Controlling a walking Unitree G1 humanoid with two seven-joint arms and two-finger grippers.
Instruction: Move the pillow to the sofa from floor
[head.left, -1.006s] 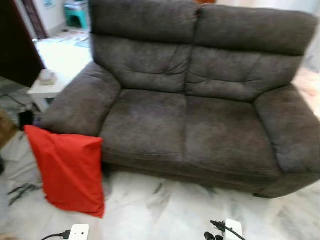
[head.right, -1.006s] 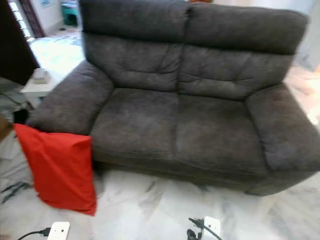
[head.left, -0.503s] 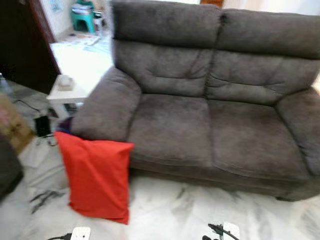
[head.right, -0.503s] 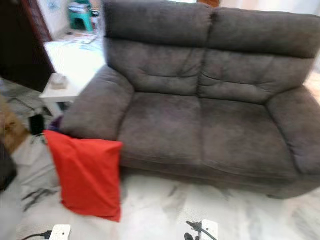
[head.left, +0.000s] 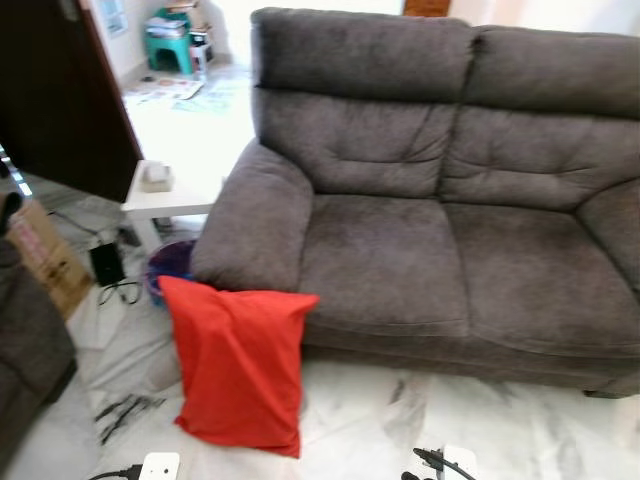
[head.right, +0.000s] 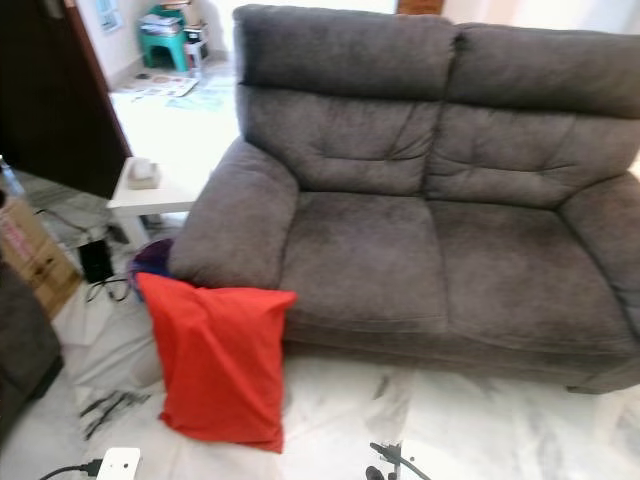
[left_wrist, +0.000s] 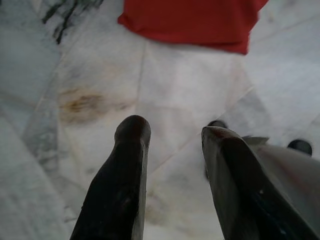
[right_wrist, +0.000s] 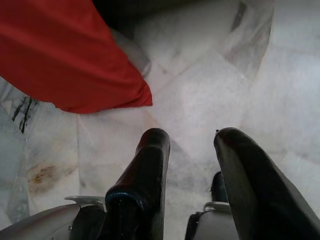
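The flat red fabric pillow (head.left: 240, 365) stands on the white marble floor (head.left: 360, 430), propped against the grey upholstered sofa's (head.left: 440, 240) front, so both hands, left hand (left_wrist: 172, 140) and right hand (right_wrist: 192, 142), hang low above the floor, fingers spread and empty.

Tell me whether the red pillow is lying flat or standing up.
Standing up: the red pillow rests on its lower edge on the floor, leaning against the sofa front.
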